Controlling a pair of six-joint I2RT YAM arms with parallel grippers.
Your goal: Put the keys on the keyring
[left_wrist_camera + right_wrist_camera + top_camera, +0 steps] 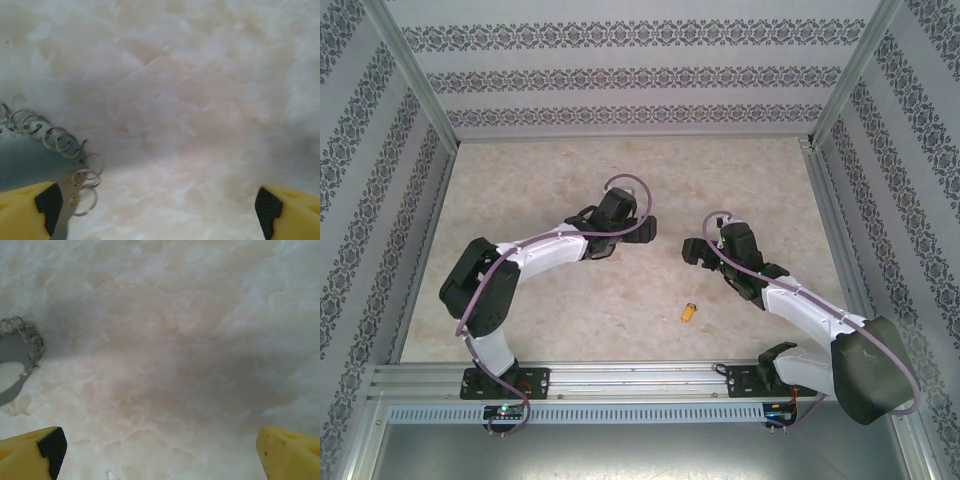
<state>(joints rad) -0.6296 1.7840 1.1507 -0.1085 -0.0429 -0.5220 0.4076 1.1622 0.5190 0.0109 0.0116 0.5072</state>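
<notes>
One key [689,312] with a yellow-orange head lies on the table in the top view, below and between the two arms. The keyring [60,142] is a grey curve hung with several small wire loops at the left edge of the left wrist view. It lies on the table beside the left finger [30,207], not between the fingers. The keyring [29,340] also lies far left in the right wrist view. My left gripper [157,210] and right gripper [160,455] both stand open over bare table. In the top view, left gripper [642,232] and right gripper [692,252] face each other mid-table.
The marbled beige tabletop [570,310] is fenced by patterned walls [620,70] and metal posts. An aluminium rail [640,378] with the arm bases runs along the near edge.
</notes>
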